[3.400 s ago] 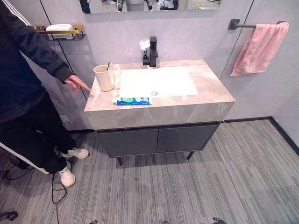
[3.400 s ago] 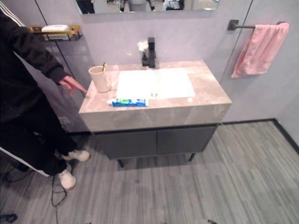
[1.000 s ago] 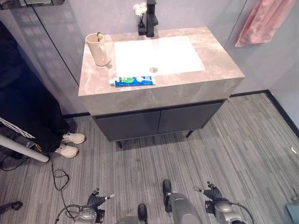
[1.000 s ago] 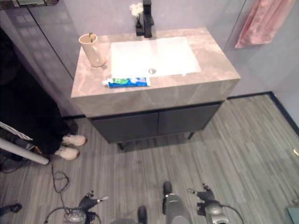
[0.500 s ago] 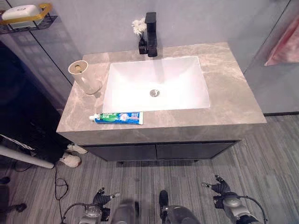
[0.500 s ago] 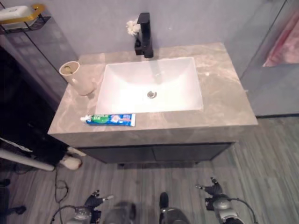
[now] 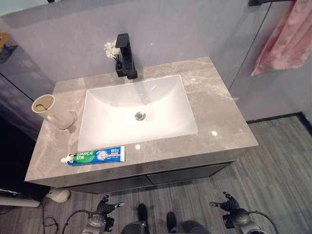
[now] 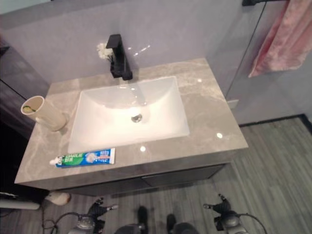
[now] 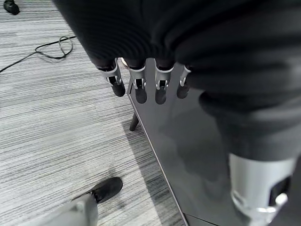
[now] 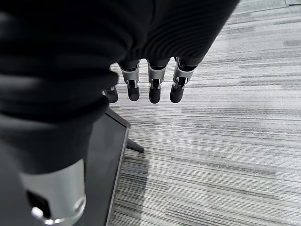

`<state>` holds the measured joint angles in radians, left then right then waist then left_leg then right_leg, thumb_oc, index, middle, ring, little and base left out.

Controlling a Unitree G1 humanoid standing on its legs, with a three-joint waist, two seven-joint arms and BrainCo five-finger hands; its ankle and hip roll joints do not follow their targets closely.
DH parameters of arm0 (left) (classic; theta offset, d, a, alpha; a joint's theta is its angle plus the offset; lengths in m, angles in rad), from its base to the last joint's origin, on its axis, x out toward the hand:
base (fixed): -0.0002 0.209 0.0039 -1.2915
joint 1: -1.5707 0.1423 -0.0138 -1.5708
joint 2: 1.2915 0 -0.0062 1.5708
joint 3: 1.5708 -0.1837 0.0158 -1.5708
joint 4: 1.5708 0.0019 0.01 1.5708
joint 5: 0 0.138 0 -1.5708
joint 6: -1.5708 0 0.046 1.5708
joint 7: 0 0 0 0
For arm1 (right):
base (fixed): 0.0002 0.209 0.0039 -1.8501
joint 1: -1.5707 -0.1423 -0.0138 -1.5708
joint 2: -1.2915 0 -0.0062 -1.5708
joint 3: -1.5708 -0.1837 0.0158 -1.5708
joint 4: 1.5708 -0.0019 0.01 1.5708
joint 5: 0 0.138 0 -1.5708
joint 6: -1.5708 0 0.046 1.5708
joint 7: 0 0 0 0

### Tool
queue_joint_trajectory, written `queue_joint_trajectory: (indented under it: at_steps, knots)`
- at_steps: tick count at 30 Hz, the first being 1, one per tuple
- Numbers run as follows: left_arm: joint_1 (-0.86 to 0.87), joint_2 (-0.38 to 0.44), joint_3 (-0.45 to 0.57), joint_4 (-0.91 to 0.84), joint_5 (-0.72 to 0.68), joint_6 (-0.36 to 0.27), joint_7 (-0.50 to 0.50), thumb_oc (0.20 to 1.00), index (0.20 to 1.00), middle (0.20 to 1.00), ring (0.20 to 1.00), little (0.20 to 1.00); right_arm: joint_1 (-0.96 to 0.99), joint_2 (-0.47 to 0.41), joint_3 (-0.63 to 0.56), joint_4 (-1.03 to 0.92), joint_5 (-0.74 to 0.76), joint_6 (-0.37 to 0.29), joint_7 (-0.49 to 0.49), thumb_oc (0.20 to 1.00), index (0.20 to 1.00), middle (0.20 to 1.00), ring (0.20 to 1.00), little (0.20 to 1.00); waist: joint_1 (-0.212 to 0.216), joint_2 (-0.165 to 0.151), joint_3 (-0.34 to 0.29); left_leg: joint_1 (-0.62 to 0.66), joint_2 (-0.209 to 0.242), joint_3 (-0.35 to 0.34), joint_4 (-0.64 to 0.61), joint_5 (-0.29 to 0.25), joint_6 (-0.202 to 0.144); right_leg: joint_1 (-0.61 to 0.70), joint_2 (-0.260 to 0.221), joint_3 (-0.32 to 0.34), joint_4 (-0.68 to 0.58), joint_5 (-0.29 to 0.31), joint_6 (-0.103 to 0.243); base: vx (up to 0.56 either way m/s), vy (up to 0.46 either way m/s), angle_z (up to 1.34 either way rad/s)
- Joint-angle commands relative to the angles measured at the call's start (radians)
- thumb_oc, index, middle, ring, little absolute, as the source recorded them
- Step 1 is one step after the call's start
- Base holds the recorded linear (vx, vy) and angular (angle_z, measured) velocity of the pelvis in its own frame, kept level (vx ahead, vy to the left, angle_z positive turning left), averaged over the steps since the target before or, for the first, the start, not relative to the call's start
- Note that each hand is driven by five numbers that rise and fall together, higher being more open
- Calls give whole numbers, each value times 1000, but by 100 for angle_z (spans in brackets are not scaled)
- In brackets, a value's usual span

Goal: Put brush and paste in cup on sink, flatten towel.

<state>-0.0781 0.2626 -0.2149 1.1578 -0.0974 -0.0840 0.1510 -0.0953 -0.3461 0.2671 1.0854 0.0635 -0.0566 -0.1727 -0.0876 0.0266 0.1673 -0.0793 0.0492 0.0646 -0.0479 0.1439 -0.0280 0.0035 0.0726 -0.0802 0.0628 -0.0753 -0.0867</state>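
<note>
Left hand (image 9: 141, 80) and right hand (image 10: 150, 80) hang low in front of the dark cabinet (image 7: 146, 181) over the striped grey floor (image 10: 225, 141), each with fingers straight, relaxed and holding nothing. Above them on the marble desk (image 7: 219, 122), the paste (image 7: 95, 156) lies flat along the front edge, just before the white sink (image 7: 136, 114); the cream cup (image 7: 51, 112) stands at the desk's left end with the brush (image 7: 43, 106) showing inside its rim. A black tap (image 7: 126, 57) with a small white flower (image 7: 111, 48) beside it stands behind the sink, and the pink towel (image 7: 287, 39) hangs bunched from a wall bar at the upper right, well apart from the desk
</note>
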Motion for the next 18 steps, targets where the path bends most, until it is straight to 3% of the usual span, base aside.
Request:
queue_joint_trajectory:
  at_steps: [1,9,11,13,16,18]
  knots:
    - [15,28,-10,-19,42,-13,23,1000,1000,1000,1000,1000,-10,4,1,4,-12,-15,-4,1000,1000,1000,1000,1000,41,-2,-27,-10,-8,28,102,-121,-30,-26,-163,68,-24,48,194,69,141,-13]
    - [30,60,-3,-44,65,-21,34,1000,1000,1000,1000,1000,-15,-1,7,-25,-40,-16,-2,1000,1000,1000,1000,1000,54,-15,-29,-15,-36,37,111,-156,-2,-44,-192,76,-8,56,226,26,88,-5]
    - [36,74,-10,-66,89,-24,38,1000,1000,1000,1000,1000,-16,-3,4,-28,-43,-17,-2,1000,1000,1000,1000,1000,56,-18,-24,-14,-40,43,107,-161,6,-64,-194,74,24,57,236,-22,109,-19]
    - [62,104,-9,-113,115,-37,52,1000,1000,1000,1000,1000,-38,-9,7,-31,-56,-22,-13,1000,1000,1000,1000,1000,62,-10,18,-17,-35,56,75,-144,18,-178,-183,43,146,85,262,-147,131,-25]
    - [60,110,-9,-116,119,-44,65,1000,1000,1000,1000,1000,-44,-10,9,-24,-53,-27,-22,1000,1000,1000,1000,1000,65,-20,17,-9,-39,59,57,-141,12,-187,-194,18,63,110,246,-24,-6,-13]
    - [68,127,-17,-145,139,-53,64,1000,1000,1000,1000,1000,-43,-9,15,-35,-53,-33,-19,1000,1000,1000,1000,1000,62,-30,17,-16,-39,38,71,-143,9,-175,-183,66,40,107,242,39,-79,-3]
